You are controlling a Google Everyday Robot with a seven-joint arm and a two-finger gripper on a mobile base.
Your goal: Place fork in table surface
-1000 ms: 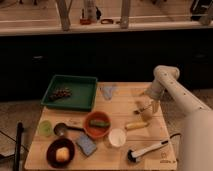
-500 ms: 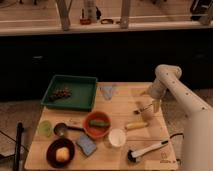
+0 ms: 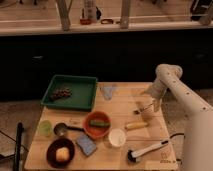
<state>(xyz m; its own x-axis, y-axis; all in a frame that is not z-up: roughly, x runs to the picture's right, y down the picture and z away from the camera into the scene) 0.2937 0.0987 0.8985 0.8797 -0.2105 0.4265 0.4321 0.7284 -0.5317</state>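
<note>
The fork (image 3: 141,110) is a thin dark utensil lying low near the right edge of the light wooden table surface (image 3: 122,107). My gripper (image 3: 151,104) hangs from the white arm just above and right of the fork, at its upper end. The fork touches the wood and is not held.
A dark green tray (image 3: 80,99) with dark bits sits at the back left. An orange bowl (image 3: 97,124), white cup (image 3: 116,137), yellow roll (image 3: 136,125), white-handled brush (image 3: 148,149), spoon (image 3: 62,129), blue sponge (image 3: 86,145), dark bowl (image 3: 60,153) and pale cloth (image 3: 107,91) are spread around.
The arm and gripper have barely moved near the table's right edge. The fork stays close under the gripper. Nothing else has moved.
</note>
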